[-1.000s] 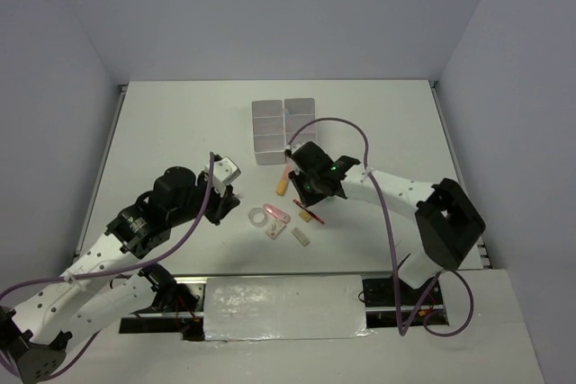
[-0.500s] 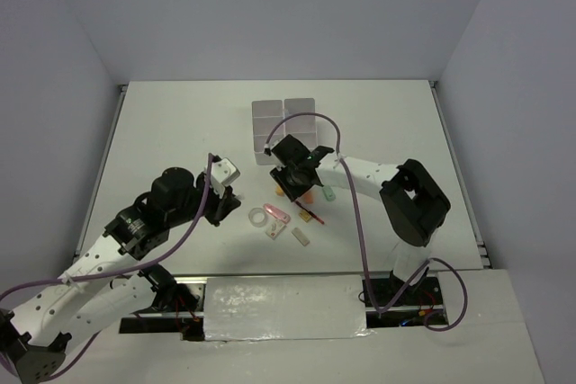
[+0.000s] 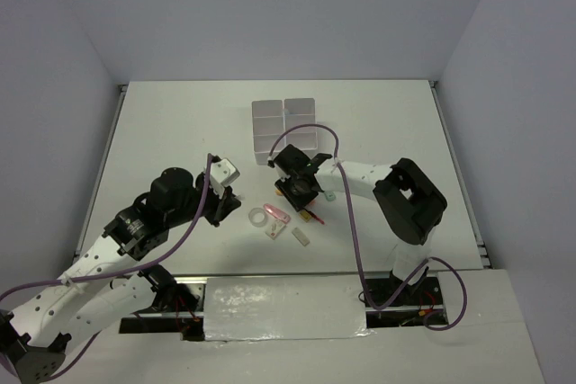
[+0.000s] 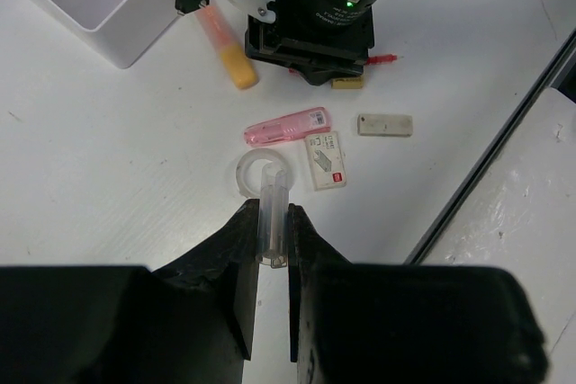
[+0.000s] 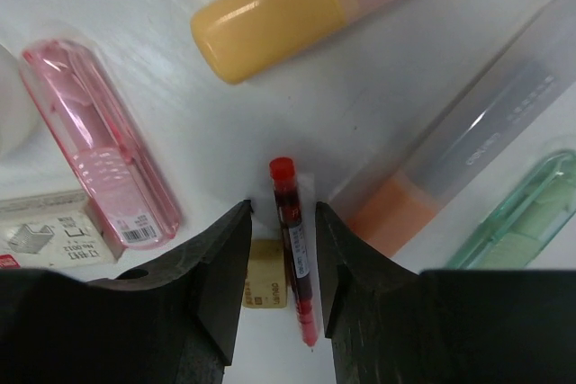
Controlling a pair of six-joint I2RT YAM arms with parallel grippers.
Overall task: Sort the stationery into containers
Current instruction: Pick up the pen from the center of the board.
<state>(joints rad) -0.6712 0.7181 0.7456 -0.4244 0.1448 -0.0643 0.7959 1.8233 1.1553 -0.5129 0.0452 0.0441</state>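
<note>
Right wrist view: half-open right end effector (image 5: pixel 281 218) straddles the red pen (image 5: pixel 295 263); I'd close near the pen's far end, missing the tan eraser (image 5: pixel 265 287). Left end effector (image 4: pixel 272 215) pinches a clear tube (image 4: pixel 273 193).

A flat white tabletop (image 3: pixel 180 123) fills the middle of the overhead view, boxed in by a plain lilac-grey back wall (image 3: pixel 288 15) and two matching side walls (image 3: pixel 45 132). Narrow dark strips (image 3: pixel 101 168) run along the table's left and right edges. At its near edge lies a glossy white rectangular sheet (image 3: pixel 283 306), possibly plastic film or tape, though the overhead view is too coarse to tell which.
</note>
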